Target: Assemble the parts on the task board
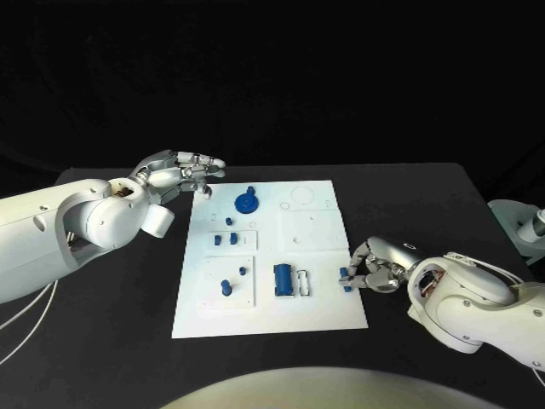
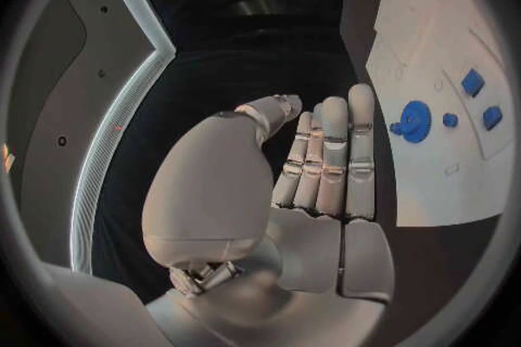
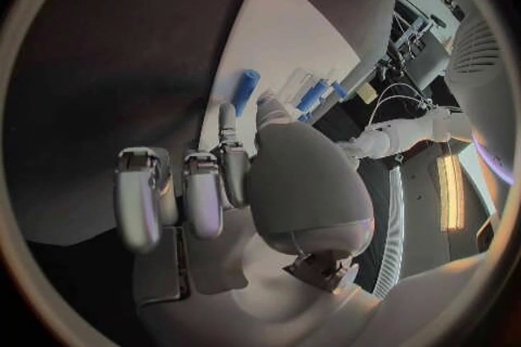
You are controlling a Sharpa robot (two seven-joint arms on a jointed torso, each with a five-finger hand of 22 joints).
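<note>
A black worktop [image 1: 113, 341] under a dark backdrop carries the white task board [image 1: 322, 315], blue parts [image 1: 283, 279] lying on it. The left robot hand [image 1: 184, 175] hovers beside the board's far corner, fingers straight, holding nothing. The right robot hand [image 1: 373, 271] reaches for a small blue part [image 1: 345, 278] at the board's right edge, half hidden by fingers.

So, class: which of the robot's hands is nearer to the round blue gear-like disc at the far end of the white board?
Left. The left hand hovers beside the disc, off the white board edge; the right hand is at the board's near right edge, by a small blue piece.
</note>
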